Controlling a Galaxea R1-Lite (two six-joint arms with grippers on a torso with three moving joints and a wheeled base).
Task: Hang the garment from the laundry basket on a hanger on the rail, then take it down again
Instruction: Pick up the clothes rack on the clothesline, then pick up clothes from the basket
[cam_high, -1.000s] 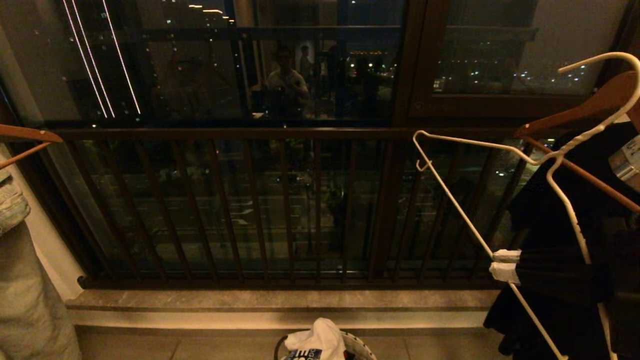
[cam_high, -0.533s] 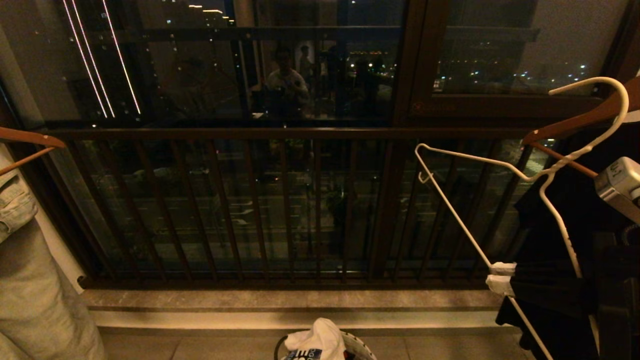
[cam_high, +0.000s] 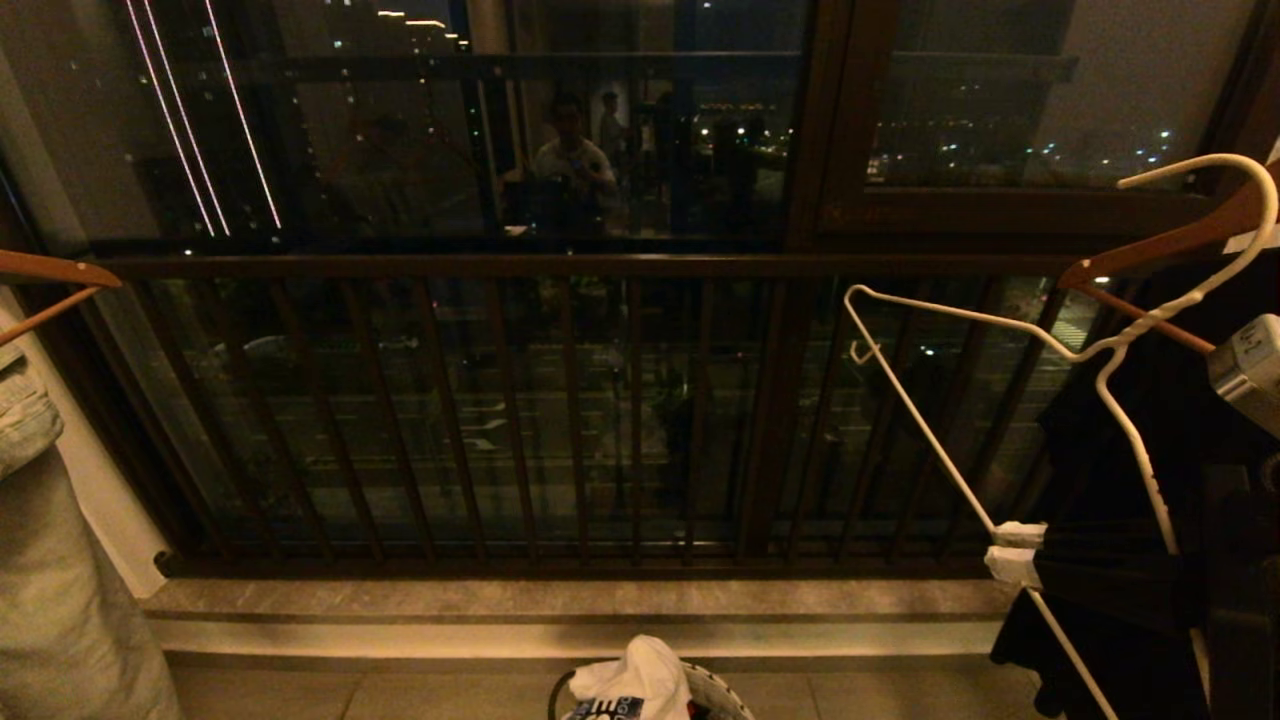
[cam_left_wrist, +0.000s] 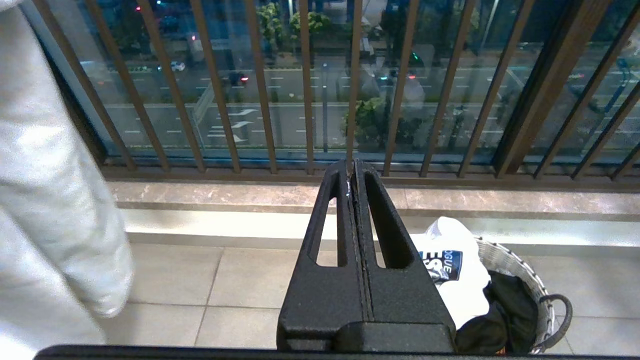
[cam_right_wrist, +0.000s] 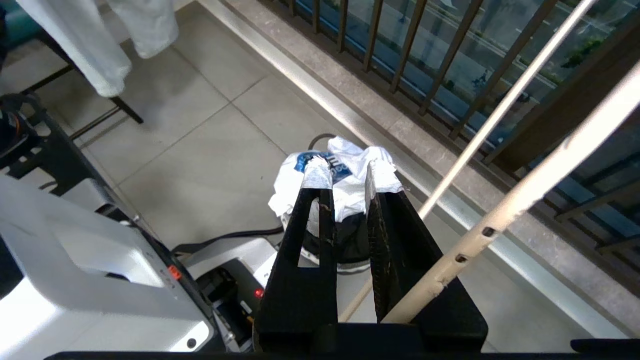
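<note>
- A night-time balcony seen from the robot's head: a dark railing (cam_high: 500, 267) runs across the middle, with window glass above it and city lights beyond.
- At 6 o'clock, at the bottom edge, the basket (cam_high: 718, 692) stands on the tiled floor.
- The shirt (cam_high: 640, 675) lies bunched on top of the basket, white, with part of its dark blue print showing. A black cloth (cam_left_wrist: 505, 310) lies beside it inside the basket.
- At 3 to 4 o'clock the hanger (cam_high: 925, 415) is held up in the air, tilted, its hook towards 2 o'clock. It carries no garment.
- The right gripper (cam_high: 1013, 550) is at 4 o'clock. Its white-taped fingertips are clamped on the hanger's lower wire.
- In the right wrist view the hanger's wires cross just beside that gripper, and the basket with the shirt lies far below.
- Behind the hanger, at 2 to 3 o'clock, a wooden hanger (cam_high: 1160, 245) carries a dark garment (cam_high: 1130, 600).
- At 9 o'clock, the tip of another wooden hanger (cam_high: 50, 268) and a pale garment (cam_high: 60, 600) show at the edge.
- The left gripper (cam_left_wrist: 352, 167) shows only in its own wrist view, its fingers pressed together and holding nothing, above the floor and near the basket.
</note>
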